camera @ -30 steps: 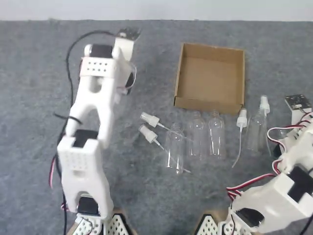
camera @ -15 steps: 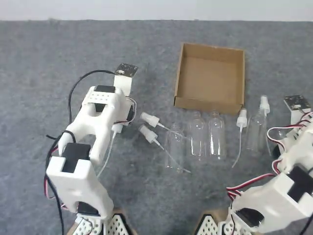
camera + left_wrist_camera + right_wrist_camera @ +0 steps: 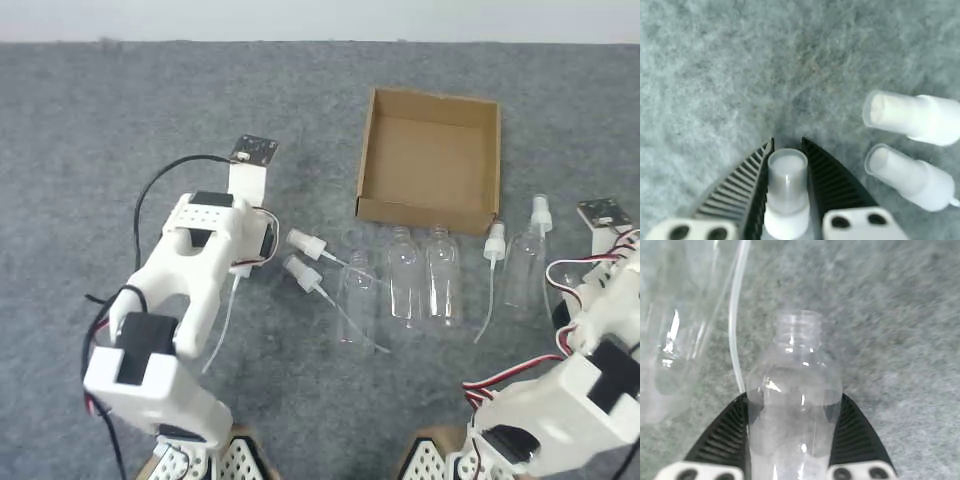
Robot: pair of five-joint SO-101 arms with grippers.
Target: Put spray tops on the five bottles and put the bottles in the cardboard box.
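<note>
Left claw (image 3: 787,146): pinched on one spray top (image 3: 786,182), which is set lengthwise between the ribbed jaws, low over the grey bench (image 3: 90,120). Right claw (image 3: 794,399): pressed on both sides of a clear uncapped bottle (image 3: 799,355), held at the right side of the bench with its neck pointing away from the claw. Nearer loose top (image 3: 299,270) and farther loose top (image 3: 304,242): laid side by side just beside the left claw. Row of three open bottles (image 3: 402,280): laid mid-bench, necks pointing toward the box. Long-tubed loose top (image 3: 494,243): laid right of that row. Another open bottle (image 3: 523,268): laid beside it, a loose spray top next to it. Cardboard box (image 3: 425,213): set farthest back, open, just beyond the row.
</note>
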